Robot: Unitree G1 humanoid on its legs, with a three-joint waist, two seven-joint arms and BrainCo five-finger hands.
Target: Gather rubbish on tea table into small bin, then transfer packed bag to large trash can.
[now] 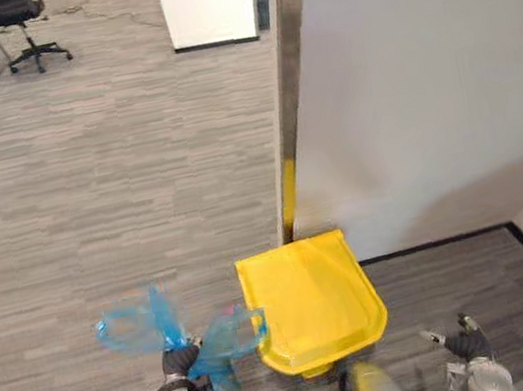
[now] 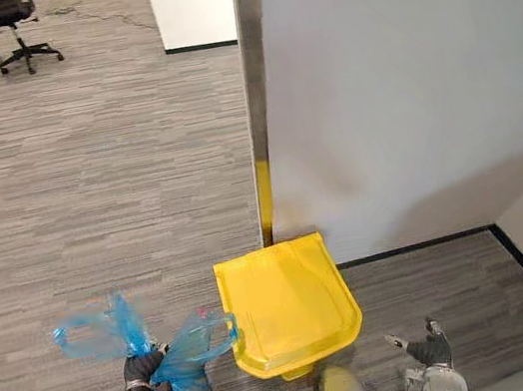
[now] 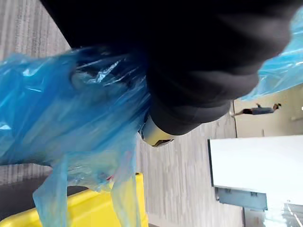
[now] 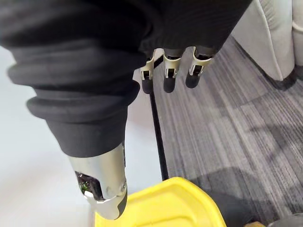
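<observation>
Carpet [image 1: 88, 186], one yellow bin [image 1: 310, 298], one blue bag [image 1: 228, 337]

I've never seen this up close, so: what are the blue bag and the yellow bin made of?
The blue bag, gripped by the left hand, looks like thin plastic film: translucent, crinkled, with glossy highlights. The yellow bin looks like rigid moulded plastic: smooth, opaque, slightly shiny, with a raised rim.

We see the bag [image 1: 225, 342], thin see-through blue plastic, crumpled and gripped in the left hand [image 1: 177, 362], with one loose loop flaring out left, off the floor [image 1: 91, 205]. Just beside it stands the yellow can [image 1: 310, 298], closed, against the wall [image 1: 423, 76].
</observation>
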